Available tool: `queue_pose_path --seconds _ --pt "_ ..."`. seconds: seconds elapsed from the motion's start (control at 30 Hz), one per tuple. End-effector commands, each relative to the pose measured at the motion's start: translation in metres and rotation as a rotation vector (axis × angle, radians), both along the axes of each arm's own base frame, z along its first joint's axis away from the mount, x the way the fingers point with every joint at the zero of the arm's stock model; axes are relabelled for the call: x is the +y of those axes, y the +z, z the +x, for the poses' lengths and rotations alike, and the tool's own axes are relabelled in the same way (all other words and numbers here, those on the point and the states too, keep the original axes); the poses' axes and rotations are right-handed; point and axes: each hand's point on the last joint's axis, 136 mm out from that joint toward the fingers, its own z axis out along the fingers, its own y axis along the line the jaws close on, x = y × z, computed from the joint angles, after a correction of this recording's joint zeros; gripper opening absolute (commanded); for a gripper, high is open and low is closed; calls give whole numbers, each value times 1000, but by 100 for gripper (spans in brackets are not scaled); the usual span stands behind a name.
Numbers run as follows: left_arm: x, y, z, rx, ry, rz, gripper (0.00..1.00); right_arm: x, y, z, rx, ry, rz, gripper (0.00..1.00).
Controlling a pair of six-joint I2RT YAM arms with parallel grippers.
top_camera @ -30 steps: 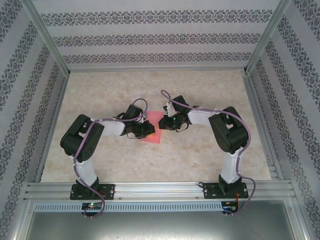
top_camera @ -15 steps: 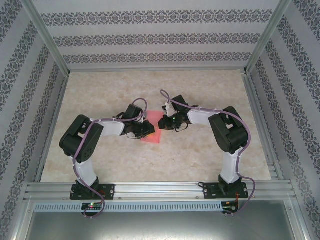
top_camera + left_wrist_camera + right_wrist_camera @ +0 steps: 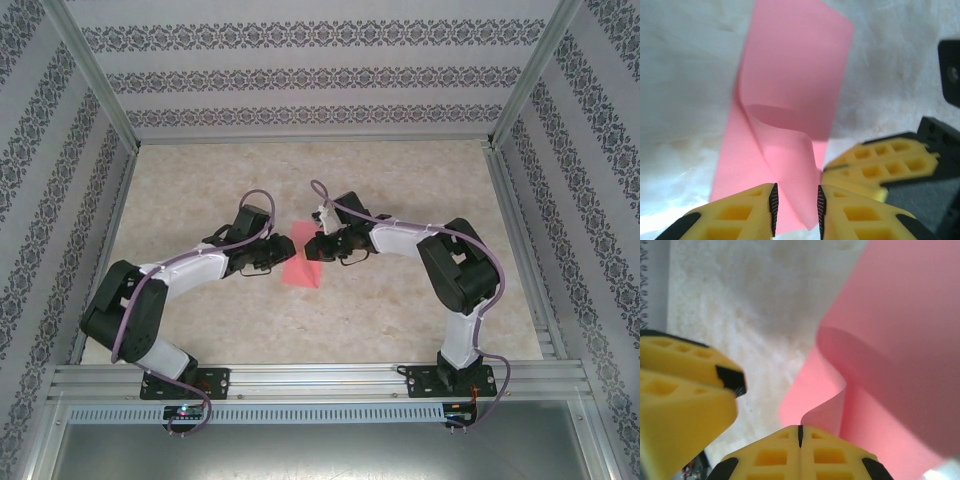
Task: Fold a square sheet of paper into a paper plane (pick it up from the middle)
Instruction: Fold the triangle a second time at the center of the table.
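I am looking at one square sheet of paper, salmon pink, lying on the pale marbled table. Two arms are reaching toward it, one from each side.

The left gripper is sitting at the sheet's left edge, and the right gripper is hovering at the middle of its right side. The two grippers are close together over the sheet.

Through the left wrist camera I am seeing the left gripper with its two yellow fingers parted by a narrow gap. A curled flap of the sheet is running down through that gap. I cannot tell whether either pad is touching the paper. The rest of the sheet is lying flat beyond the flap, away from the fingers. The right gripper's two yellow fingers are meeting the sheet's right edge.

Through the right wrist camera I am seeing the right gripper with its two fingers pressed together, leaving one thin seam. The lifted edge of the sheet is curving down into that seam, so it looks pinched there.
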Motion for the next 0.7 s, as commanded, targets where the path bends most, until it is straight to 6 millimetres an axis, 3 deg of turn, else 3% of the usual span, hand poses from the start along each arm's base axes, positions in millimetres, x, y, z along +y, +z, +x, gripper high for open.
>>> queue_pose_path --seconds 0.0,0.37,0.53,0.67 --pt "27 -16 -5 41 109 65 32 16 13 -14 2 47 69 1" --pt "26 -14 -5 16 128 13 34 14 -4 -10 47 32 59 1" --pt "19 -11 -3 5 98 -18 33 -4 -23 1 50 -19 -56 1" --pt "7 -8 -1 -11 48 -72 31 -15 -27 11 33 -47 -107 1"
